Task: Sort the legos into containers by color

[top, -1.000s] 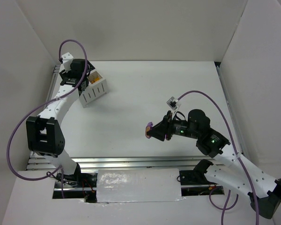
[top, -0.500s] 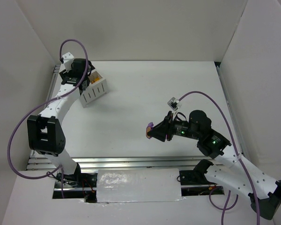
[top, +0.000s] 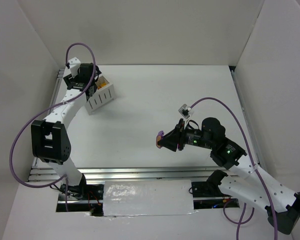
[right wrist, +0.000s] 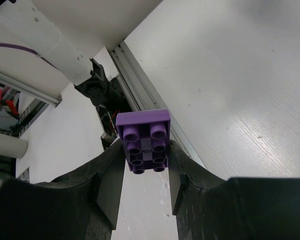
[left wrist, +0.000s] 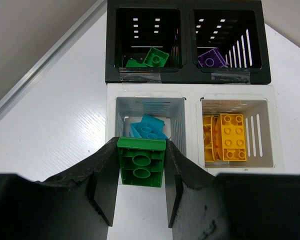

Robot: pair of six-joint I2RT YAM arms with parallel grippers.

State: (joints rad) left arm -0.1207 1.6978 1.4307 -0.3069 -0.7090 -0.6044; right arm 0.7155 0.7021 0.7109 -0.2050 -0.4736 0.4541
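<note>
My left gripper (left wrist: pixel 140 165) is shut on a green lego (left wrist: pixel 141 162) and holds it above the near edge of the white bin pair (left wrist: pixel 190 95). In the left wrist view the white left compartment holds teal legos (left wrist: pixel 149 127) and the white right one holds yellow legos (left wrist: pixel 225 137). The black pair (left wrist: pixel 185 76) behind holds a green lego (left wrist: pixel 149 58) on the left and a purple lego (left wrist: pixel 211 59) on the right. My right gripper (right wrist: pixel 145 160) is shut on a purple lego (right wrist: pixel 144 140), held up over the table's near middle (top: pixel 161 139). The bins (top: pixel 101 95) sit at the far left.
White walls enclose the table on the left, back and right. A metal rail (top: pixel 140 172) runs along the near edge, with my arm bases and cables below it. A rail (left wrist: pixel 45 65) also runs left of the bins.
My left gripper has shifted slightly down and to the right over the bins. My right arm holds almost still with the purple lego.
</note>
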